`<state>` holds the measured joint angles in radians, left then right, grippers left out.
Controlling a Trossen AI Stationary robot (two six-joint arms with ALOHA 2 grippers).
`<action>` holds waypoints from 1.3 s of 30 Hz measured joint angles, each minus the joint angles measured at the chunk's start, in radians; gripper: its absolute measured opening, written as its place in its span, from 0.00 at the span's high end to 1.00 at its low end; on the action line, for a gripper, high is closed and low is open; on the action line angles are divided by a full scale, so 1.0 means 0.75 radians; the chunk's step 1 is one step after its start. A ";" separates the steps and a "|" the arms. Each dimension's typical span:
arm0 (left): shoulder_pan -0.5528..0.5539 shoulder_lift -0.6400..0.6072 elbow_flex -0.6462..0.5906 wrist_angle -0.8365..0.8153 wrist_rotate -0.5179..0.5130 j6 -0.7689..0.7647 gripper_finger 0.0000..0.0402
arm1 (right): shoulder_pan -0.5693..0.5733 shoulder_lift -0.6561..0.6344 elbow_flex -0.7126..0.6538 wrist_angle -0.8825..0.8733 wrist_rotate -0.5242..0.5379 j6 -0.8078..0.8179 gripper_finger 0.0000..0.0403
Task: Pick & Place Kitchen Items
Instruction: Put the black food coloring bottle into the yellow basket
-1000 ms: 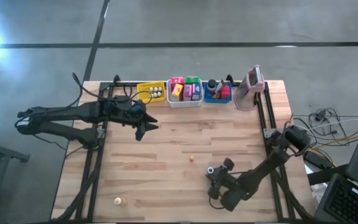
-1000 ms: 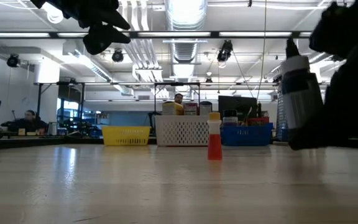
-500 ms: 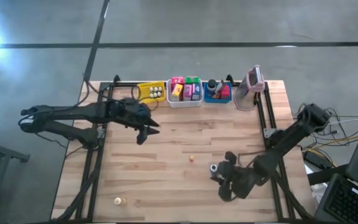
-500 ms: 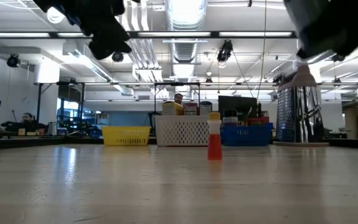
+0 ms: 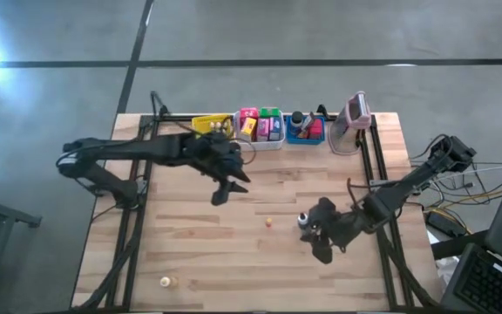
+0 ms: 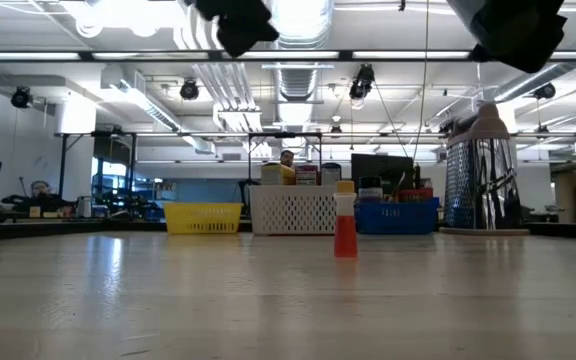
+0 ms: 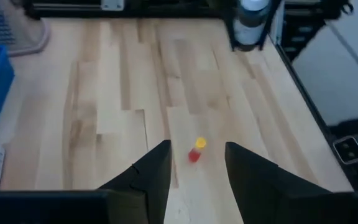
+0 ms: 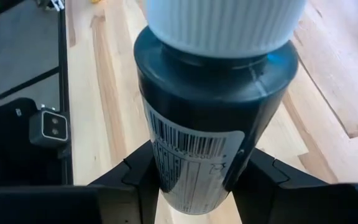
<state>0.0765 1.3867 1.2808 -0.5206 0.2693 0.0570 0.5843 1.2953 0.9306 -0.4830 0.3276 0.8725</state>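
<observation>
Our right gripper clamps a dark bottle w/ white cap, lifted near the table's right edge. Left gripper, jaws apart & empty, hangs over mid-table; the small red-yellow bottle stands upright just ahead. Bins' contents are too small to tell.

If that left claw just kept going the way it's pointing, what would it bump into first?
Probably the small red bottle with a yellow cap, standing on the table ahead of the open left gripper; how far ahead is hard to judge.
</observation>
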 joint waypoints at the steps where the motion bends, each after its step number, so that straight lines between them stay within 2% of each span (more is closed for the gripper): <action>1: 0.000 0.039 0.063 -0.054 0.007 0.024 0.61 | -0.012 -0.001 0.000 -0.004 -0.015 -0.013 0.63; 7: -0.009 0.278 0.407 -0.356 0.010 0.156 0.49 | -0.081 0.035 0.014 -0.018 -0.097 -0.092 0.61; 13: -0.036 0.436 0.600 -0.423 0.092 0.207 0.40 | -0.102 0.041 0.017 -0.060 -0.102 -0.122 0.63; 23: -0.082 0.594 0.747 -0.375 0.117 0.300 0.39 | -0.132 0.037 0.018 -0.150 -0.106 -0.121 0.61; 29: -0.113 0.632 0.778 -0.337 0.088 0.311 0.40 | -0.200 0.062 0.021 -0.158 -0.186 -0.170 0.63; 36: -0.135 0.640 0.775 -0.334 -0.069 0.271 0.40 | -0.271 0.127 0.129 -0.202 -0.199 -0.304 0.61; 39: -0.135 0.636 0.775 -0.347 -0.096 0.219 0.40 | -0.294 0.188 0.215 -0.264 -0.199 -0.376 0.62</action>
<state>-0.0246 1.8637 1.8618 -0.7810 0.1974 0.2213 0.3636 1.4365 1.0920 -0.6807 0.1782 0.5908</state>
